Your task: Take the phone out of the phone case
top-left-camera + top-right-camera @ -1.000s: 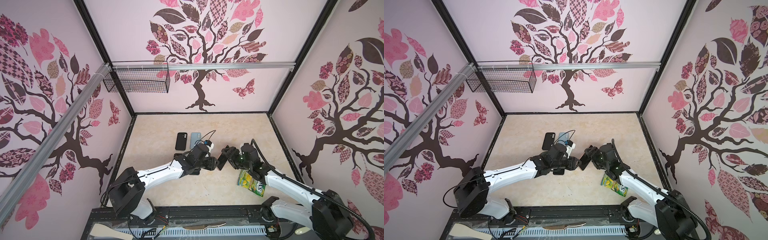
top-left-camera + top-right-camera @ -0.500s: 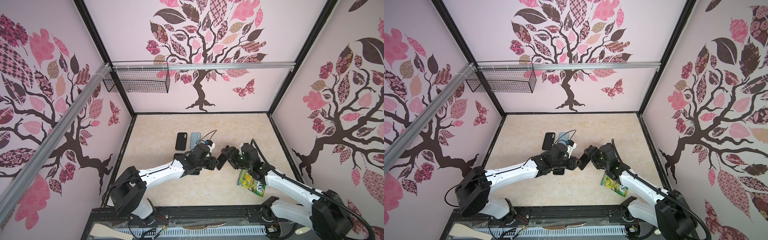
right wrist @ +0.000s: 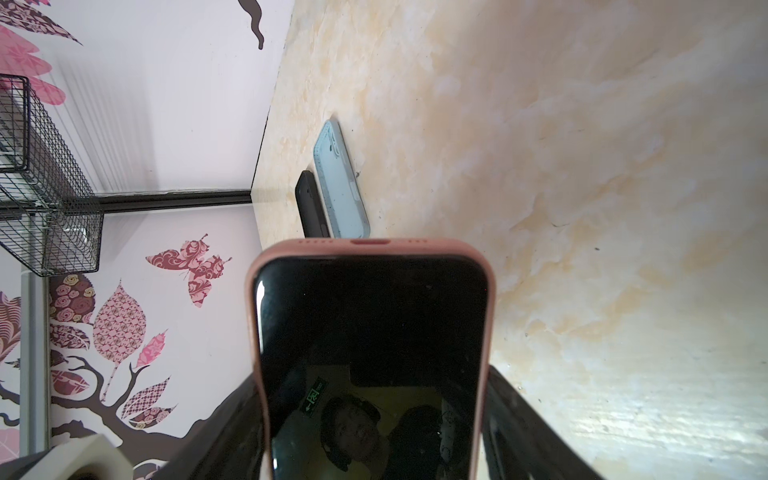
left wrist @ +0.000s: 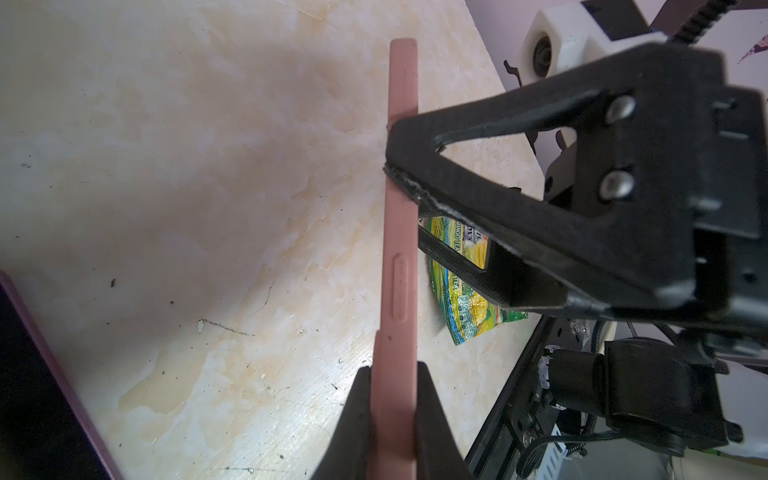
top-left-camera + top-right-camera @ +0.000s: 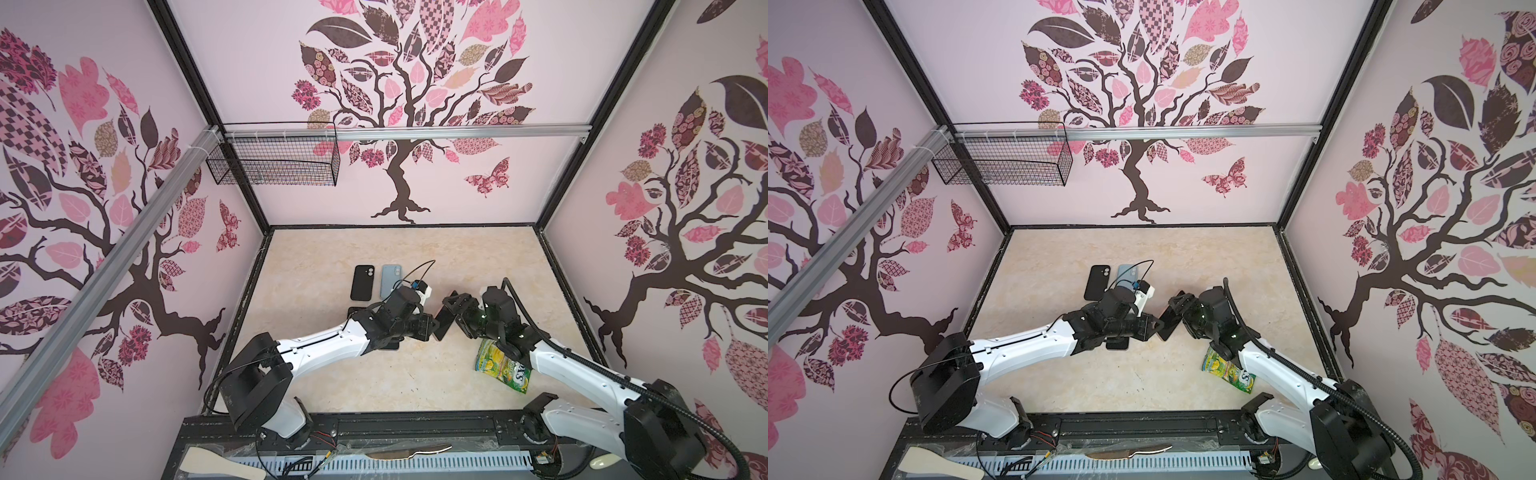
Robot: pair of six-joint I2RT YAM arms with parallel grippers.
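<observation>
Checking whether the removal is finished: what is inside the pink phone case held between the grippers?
A dark-screened phone sits in the pink rubbery phone case, screen showing. The case covers its back and sides.

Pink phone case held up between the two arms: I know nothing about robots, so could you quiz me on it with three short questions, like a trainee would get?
1. True or false: the phone is already out of its pink case.
2. Which of these lies on the table? A) a cup B) a green-and-yellow snack packet C) a banana
3. How many arms' jaws are closed on the pink case?

Key: 1 false, the phone sits in the case; 2 B; 3 two, the left and the right.
</observation>
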